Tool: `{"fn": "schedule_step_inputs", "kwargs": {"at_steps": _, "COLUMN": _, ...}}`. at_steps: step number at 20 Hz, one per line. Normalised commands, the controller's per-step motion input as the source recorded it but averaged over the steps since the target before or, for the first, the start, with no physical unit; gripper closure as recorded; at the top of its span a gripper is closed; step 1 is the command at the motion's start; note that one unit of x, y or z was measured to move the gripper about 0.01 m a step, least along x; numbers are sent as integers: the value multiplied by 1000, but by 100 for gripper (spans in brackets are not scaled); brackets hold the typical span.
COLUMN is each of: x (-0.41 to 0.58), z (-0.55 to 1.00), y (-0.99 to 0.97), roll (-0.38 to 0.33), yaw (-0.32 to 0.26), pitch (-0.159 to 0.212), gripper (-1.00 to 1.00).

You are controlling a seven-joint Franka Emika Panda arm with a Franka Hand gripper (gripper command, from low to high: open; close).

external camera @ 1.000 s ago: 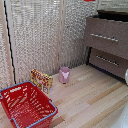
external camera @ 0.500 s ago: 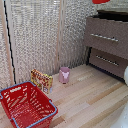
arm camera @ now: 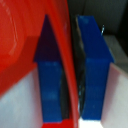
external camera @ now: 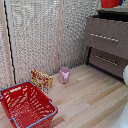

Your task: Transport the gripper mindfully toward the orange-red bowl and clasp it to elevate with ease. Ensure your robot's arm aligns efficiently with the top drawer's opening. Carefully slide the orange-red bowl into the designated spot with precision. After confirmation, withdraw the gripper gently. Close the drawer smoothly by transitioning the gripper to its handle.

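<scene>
Orange-red plastic, the orange-red bowl [arm camera: 22, 45] looks light, stiff and a little slippery, so its thin rim is the good place to hold. The gripper [arm camera: 71, 75] pinches this rim between both blue fingers [arm camera: 50, 80], and in the exterior view the bowl hangs just above the top drawer [external camera: 106, 37] of the brown dresser.

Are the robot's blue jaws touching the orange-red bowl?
Touching. The wrist view shows the bowl's thin rim running down between the two blue fingers, which press on it from both sides with no gap showing.
</scene>
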Motion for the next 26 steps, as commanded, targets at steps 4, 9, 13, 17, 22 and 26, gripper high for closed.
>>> {"fn": "schedule_step_inputs", "kwargs": {"at_steps": 4, "x": 0, "z": -146, "y": 62, "roll": -28, "yaw": 1, "pitch": 44, "gripper": -100}}
{"fn": "schedule_step_inputs", "kwargs": {"at_steps": 9, "x": 0, "z": -7, "y": 58, "roll": -43, "yaw": 0, "pitch": 14, "gripper": -100}}
{"fn": "schedule_step_inputs", "kwargs": {"at_steps": 13, "x": 24, "z": 30, "y": 281, "roll": -146, "yaw": 112, "pitch": 52, "gripper": -100}}
{"fn": "schedule_step_inputs", "kwargs": {"at_steps": 17, "x": 2, "z": 75, "y": 48, "roll": -171, "yaw": 248, "pitch": 32, "gripper": -100}}
{"fn": "schedule_step_inputs", "kwargs": {"at_steps": 22, "x": -37, "z": 39, "y": -3, "roll": -166, "yaw": 303, "pitch": 64, "gripper": -100}}
{"fn": "schedule_step_inputs", "kwargs": {"at_steps": 26, "x": -64, "z": 59, "y": 0, "roll": -185, "yaw": 290, "pitch": 89, "gripper": -100}}
